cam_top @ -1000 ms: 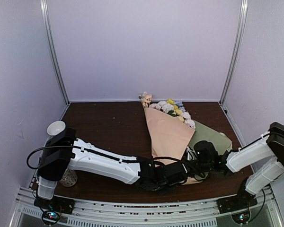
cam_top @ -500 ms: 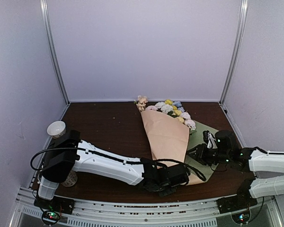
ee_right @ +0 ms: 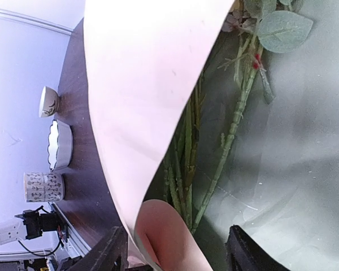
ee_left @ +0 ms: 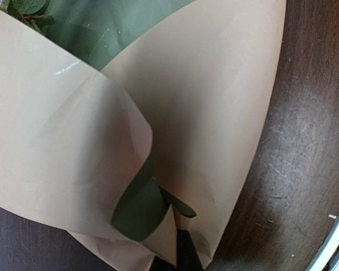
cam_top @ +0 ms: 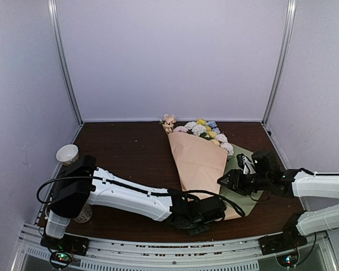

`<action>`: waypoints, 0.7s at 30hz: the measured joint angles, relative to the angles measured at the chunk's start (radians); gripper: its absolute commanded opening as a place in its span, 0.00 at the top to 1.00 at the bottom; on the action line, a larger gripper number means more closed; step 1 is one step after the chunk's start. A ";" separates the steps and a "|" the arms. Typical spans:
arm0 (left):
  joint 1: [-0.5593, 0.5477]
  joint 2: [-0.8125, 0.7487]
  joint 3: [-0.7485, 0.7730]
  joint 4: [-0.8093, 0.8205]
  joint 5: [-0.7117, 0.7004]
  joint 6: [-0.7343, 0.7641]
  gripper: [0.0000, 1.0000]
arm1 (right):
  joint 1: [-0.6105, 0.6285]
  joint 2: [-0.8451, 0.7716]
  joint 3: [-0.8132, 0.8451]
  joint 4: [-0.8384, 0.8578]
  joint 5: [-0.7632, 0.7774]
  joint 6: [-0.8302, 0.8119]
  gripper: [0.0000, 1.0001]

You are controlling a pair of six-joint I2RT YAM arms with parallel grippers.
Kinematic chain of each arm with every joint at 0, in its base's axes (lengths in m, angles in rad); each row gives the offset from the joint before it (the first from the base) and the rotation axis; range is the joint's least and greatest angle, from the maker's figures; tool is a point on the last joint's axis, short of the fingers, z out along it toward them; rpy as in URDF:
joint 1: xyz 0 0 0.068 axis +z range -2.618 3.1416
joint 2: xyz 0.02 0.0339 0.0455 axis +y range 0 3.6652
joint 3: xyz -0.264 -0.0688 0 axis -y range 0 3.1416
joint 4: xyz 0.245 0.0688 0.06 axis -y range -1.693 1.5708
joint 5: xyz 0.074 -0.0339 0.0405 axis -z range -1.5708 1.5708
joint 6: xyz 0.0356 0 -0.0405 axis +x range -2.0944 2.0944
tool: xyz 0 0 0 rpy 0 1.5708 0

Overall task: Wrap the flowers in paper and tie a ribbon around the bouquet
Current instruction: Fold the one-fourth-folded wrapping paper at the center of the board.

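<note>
— Where's the bouquet (cam_top: 200,158)?
— Mid-table (cam_top: 130,147), flowers (cam_top: 206,129) toward the back wall. My left gripper (cam_top: 214,209) pinches the paper (ee_left: 214,113) tight at the cone's tip. My right gripper (ee_right: 176,243) gapes wide astride the peach flap.
— What's in the way?
— That flap half-covers the stems. The cup (ee_right: 48,101), bowl (ee_right: 61,144) and mug (ee_right: 43,186) stand far left; from above my left arm (cam_top: 124,195) hides the bowl

Peach-tan paper (cam_top: 200,161) lies half-wrapped over the flowers (cam_top: 206,129), pastel heads farthest away.

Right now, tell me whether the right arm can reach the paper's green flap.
Likely yes: the right gripper hangs open just above the green flap of the paper, nothing covering that flap's outer part.
</note>
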 measured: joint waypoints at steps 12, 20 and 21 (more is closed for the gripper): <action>0.000 0.006 0.005 -0.003 0.003 0.002 0.76 | -0.001 0.200 0.058 0.132 -0.136 -0.048 1.00; -0.015 -0.029 0.005 -0.008 0.006 0.045 0.54 | -0.011 0.250 0.140 0.073 -0.108 -0.140 1.00; -0.022 -0.044 0.005 -0.008 0.011 0.061 0.53 | -0.012 0.255 0.145 0.071 -0.106 -0.148 1.00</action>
